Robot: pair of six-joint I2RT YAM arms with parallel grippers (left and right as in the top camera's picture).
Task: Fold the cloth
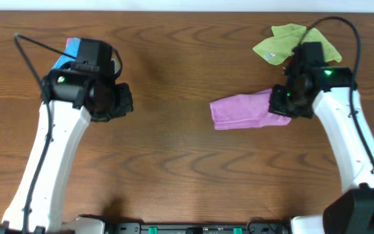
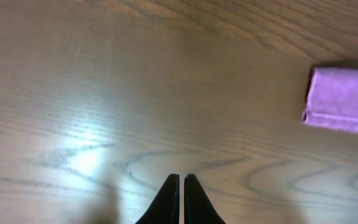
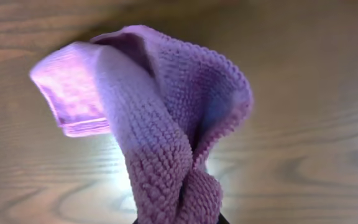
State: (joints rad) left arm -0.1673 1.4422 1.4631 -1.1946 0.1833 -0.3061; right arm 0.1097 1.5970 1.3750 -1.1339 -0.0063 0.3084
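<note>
I have the whole wooden table (image 1: 174, 169) in the overhead view, with both arms reaching in from the near edge. The purple cloth (image 1: 242, 110) lies right of centre, already doubled into a thick band. Its right end is bunched up and pinched in the right gripper (image 1: 280, 104); the wrist view shows the fabric (image 3: 166, 124) rising in a loose twist from between the fingers.

I judge this to be the last fold. To do it well, I would carry the pinched end low and straight across toward the far short edge and square the corners before letting go, so that the twist does not get laid into the crease. The left gripper (image 2: 181, 186) is pressed together, empty and well apart from the cloth. I could bring it over to pin the free end (image 2: 344, 109).

The wood is smooth and glossy, with lamp glare on it, so the bundle may slide. A green cloth (image 1: 289, 42) lies just behind the right arm, and a blue object (image 1: 69, 51) is behind the left arm. A pale strip of wall runs along the far edge.
</note>
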